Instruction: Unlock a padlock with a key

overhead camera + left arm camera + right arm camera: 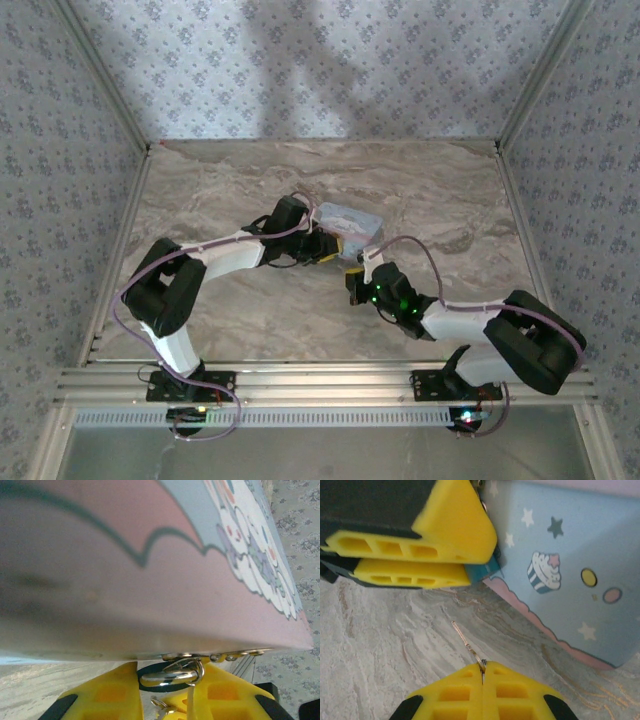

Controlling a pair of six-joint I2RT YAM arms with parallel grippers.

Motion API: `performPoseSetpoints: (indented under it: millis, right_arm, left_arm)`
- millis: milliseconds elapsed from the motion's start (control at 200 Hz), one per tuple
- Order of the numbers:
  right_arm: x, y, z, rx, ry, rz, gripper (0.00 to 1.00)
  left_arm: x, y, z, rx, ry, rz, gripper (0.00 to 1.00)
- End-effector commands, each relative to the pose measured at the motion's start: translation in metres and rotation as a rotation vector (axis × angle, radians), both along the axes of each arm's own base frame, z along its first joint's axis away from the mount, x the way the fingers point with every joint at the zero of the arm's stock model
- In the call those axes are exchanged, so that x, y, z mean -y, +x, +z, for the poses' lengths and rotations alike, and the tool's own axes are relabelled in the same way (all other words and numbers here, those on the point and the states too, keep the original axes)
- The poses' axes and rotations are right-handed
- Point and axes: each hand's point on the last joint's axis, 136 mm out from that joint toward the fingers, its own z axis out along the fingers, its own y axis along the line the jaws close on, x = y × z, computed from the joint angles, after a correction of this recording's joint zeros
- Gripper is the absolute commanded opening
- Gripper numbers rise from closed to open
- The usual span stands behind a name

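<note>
A pastel blue and pink box (348, 222) sits mid-table. From its hasp (186, 656) hangs the padlock (170, 678), with a chrome shackle and a dark teal body. My left gripper (152, 692) is shut on the padlock, one yellow finger on each side of it, right under the box's edge. The right wrist view shows those fingers (420, 545) pinching the teal padlock (482, 571). My right gripper (482, 669) is shut on the thin key (466, 643). Its blade sticks out up-left towards the padlock, a short gap away. In the top view the right gripper (356, 282) is just below the left gripper (326, 246).
The box's blue side with a cupcake print (555, 575) rises close on the right of the key. The thin key in my right gripper is below the padlock. Marble tabletop (240, 320) lies open in front, and patterned walls enclose the table on three sides.
</note>
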Motion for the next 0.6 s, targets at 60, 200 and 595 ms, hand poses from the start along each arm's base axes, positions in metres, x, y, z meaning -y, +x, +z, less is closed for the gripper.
performPoseSetpoints:
  millis: [60, 200, 595]
  right_arm:
    - [0.000, 0.017, 0.016, 0.038, 0.025, -0.065, 0.00]
    - [0.004, 0.020, 0.015, 0.040, 0.019, -0.087, 0.00]
    - [0.007, 0.026, 0.011, 0.024, -0.001, -0.112, 0.00]
  left_arm:
    - [0.003, -0.003, 0.011, 0.012, -0.034, -0.007, 0.08]
    - [0.002, -0.004, 0.010, 0.011, -0.031, -0.005, 0.08]
    - [0.002, -0.003, 0.009, 0.006, -0.036, 0.007, 0.08]
